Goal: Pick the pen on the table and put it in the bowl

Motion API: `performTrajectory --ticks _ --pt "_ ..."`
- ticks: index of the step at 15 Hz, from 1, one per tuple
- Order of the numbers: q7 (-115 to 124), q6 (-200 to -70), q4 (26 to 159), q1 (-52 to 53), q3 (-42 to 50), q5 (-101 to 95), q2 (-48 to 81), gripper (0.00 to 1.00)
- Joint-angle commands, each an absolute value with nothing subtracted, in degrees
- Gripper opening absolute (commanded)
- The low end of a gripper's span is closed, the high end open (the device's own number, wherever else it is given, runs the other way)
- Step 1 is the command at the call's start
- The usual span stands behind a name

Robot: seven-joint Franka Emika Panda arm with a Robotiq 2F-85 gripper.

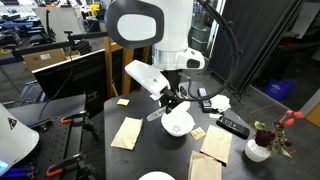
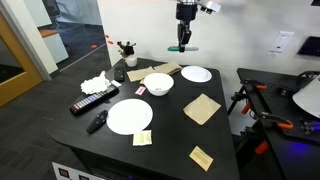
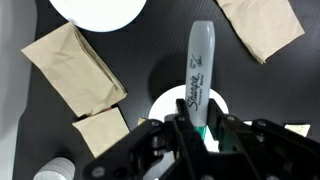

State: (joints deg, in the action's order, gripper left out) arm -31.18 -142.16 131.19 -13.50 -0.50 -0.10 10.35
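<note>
Since the pincer (image 3: 195, 128) is clamped on the pen (image 3: 200, 60), held clear of the bench (image 2: 175, 135), the pick looks done. The pen hangs beside the bowl (image 3: 160, 105), so moving over it, lowering and release remain.

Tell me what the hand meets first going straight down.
Most likely the bare bench: the bowl sits off to one side of the hand, which is shut on the pen. The pen's end would probably touch first; depth is unclear.
</note>
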Motion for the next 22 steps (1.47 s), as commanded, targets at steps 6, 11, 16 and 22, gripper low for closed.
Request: performTrajectory --ticks 6,11,16,22 --pt "-31.4 -142.0 131.1 -12.0 1.0 0.3 10.3 0.06" --pt "-44.6 -144.3 129.6 -13.5 -1.1 8.4 13.8 0.06" --pt "-59.4 -144.6 127.0 -14.7 -3.1 18.2 17.4 0.06" --pt "-77.0 -143.9 123.3 -17.7 -6.5 31.2 20.8 0.06"
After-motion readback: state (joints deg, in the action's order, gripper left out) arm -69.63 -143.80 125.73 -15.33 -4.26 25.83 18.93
